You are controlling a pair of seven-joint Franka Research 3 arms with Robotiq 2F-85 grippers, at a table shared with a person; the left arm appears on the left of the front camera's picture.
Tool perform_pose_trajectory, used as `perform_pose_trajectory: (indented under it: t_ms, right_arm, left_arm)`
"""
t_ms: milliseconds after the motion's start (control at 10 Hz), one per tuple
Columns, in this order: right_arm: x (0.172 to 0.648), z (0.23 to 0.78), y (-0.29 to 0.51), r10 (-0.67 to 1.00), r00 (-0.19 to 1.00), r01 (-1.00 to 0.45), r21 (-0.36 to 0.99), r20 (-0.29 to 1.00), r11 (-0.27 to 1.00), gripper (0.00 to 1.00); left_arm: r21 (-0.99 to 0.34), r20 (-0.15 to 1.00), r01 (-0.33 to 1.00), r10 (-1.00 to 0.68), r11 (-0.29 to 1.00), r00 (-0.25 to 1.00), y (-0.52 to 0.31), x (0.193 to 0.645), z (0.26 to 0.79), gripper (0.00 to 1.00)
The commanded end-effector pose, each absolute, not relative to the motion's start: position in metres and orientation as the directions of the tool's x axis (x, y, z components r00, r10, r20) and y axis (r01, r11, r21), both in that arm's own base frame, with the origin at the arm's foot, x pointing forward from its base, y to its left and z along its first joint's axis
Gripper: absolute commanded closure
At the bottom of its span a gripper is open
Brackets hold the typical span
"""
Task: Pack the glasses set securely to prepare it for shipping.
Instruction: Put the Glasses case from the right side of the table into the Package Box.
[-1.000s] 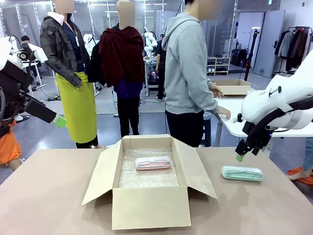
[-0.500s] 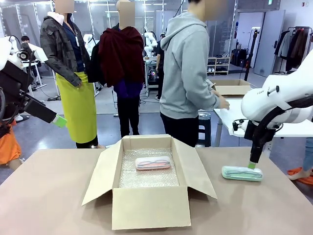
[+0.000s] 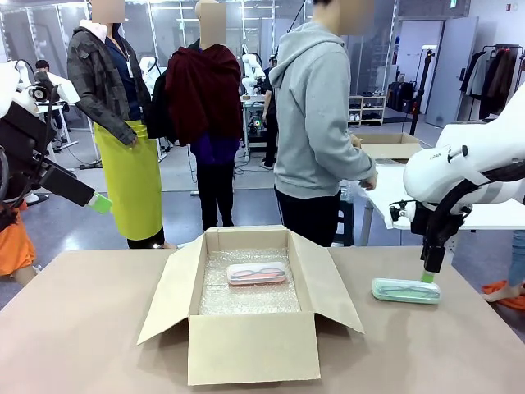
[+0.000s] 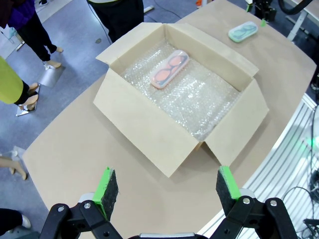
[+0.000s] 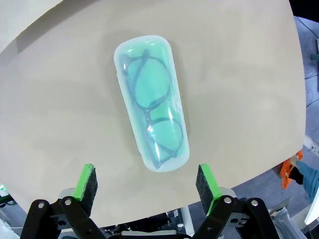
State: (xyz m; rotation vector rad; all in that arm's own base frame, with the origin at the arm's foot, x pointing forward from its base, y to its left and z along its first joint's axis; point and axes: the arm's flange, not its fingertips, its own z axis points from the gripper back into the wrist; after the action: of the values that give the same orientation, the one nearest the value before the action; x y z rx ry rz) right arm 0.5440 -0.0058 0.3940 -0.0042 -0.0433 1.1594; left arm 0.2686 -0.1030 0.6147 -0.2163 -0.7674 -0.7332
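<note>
While the pink case (image 3: 257, 273) already lies on the bubble wrap (image 3: 246, 302) inside the open cardboard box (image 3: 250, 349), the green case (image 3: 405, 290) sits out on the table (image 3: 82, 328), well to the box's right. I'd call the packing roughly half done. The right gripper (image 3: 428, 276) hangs just above the green case, jaws spread wide and gripping nothing. The left gripper (image 4: 168, 181) is raised off to the side, equally wide and empty. What's left, by my reckoning: picking up the green case, boxing it, and closing the flaps.
</note>
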Motion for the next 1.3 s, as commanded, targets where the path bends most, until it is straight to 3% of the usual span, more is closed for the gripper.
perform_pose_trajectory:
  t_ms: [0,100,400,1200]
  right_arm:
    - [0.544,0.394,-0.005,0.917,0.397,-0.917,-0.027,0.033,0.398,0.0]
    - [0.545,0.385,-0.002,0.97,0.245,-0.97,-0.007,0.007,0.245,0.0]
    - [0.551,0.37,0.01,0.994,0.111,-0.99,-0.089,0.005,0.111,0.0]
    - [0.567,0.323,0.018,0.996,0.085,-0.996,-0.04,0.015,0.085,0.0]
  left_arm:
    - [0.077,0.701,0.677,-0.523,0.732,0.485,-0.101,0.268,0.616,0.0]
    - [0.077,0.701,0.677,-0.523,0.732,0.485,-0.101,0.268,0.616,0.0]
    - [0.077,0.701,0.677,-0.523,0.732,0.485,-0.101,0.268,0.616,0.0]
    - [0.077,0.701,0.677,-0.523,0.732,0.485,-0.101,0.268,0.616,0.0]
